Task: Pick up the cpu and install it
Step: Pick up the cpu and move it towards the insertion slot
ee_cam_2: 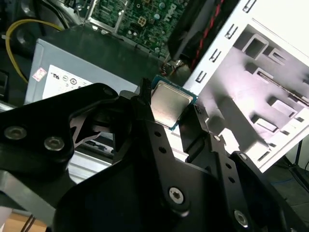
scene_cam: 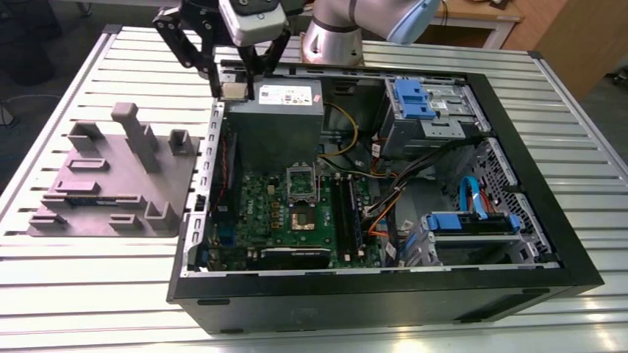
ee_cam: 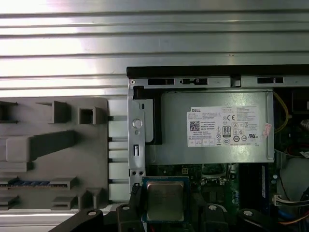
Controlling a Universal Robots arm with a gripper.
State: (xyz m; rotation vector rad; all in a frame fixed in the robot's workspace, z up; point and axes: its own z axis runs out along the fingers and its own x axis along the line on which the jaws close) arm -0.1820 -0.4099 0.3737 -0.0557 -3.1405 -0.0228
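Silvery metal sits between your jaws: that is the cpu (ee_cam_2: 168, 104), pinched by two opposite edges, with the jaws drawn in narrow on it.

Where does it hang?

You have it in the air over a corner of the silver-grey power supply box (scene_cam: 275, 118). It is just inside the wall of the open computer case (scene_cam: 393, 298) on the exterior view's left. It touches nothing but your jaws. The green motherboard (scene_cam: 294, 213) begins at this same end of the box.

Which way does it face?

Its metal top is turned up toward both wrist cameras. In the first wrist view its edges run square with the case wall. It is a square, so you get no long axis from it.

And around it?

The case lies on its side, open face up, on a ribbed metal worktop (scene_cam: 98, 294). A grey moulded fixture (scene_cam: 108, 184) sits beside the case on the exterior view's left. Wooden furniture (scene_cam: 574, 37) stands behind the worktop.
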